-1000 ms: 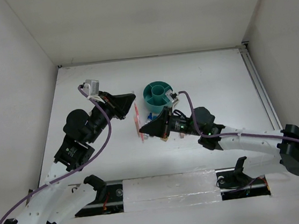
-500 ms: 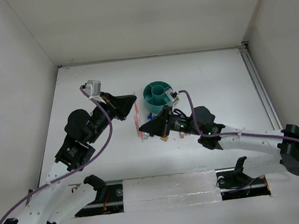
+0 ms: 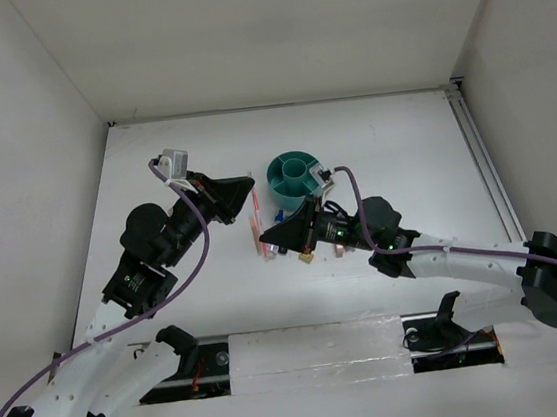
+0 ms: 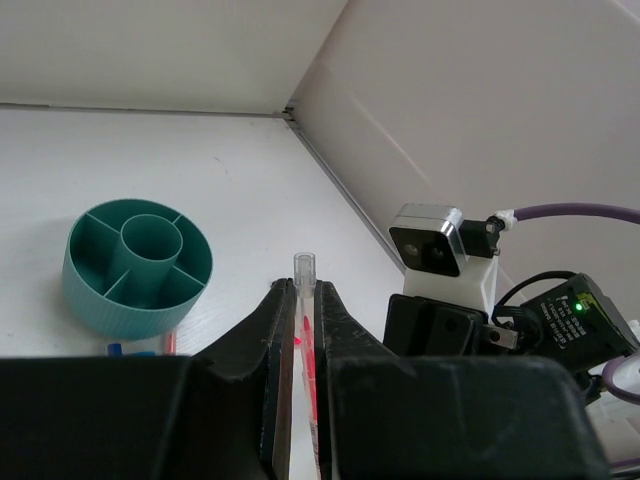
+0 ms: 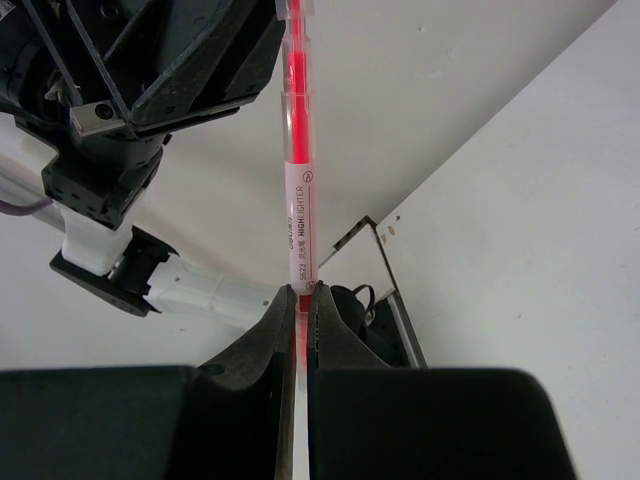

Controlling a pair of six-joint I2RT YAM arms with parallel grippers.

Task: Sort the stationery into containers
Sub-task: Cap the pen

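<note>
White table (image 3: 402, 144) inside plain white walls (image 3: 258, 30), a metal rail (image 3: 482, 160) along its right edge

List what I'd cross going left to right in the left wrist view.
teal organizer → pink highlighter, upright between the left end effector's fingers → right wrist camera → purple cable. The small blue item under the organizer overlaps it, so it is left out.

The organizer (image 4: 108, 308) is teal, the highlighter (image 5: 298, 200) pink and red, the table (image 3: 403, 154) white.
</note>
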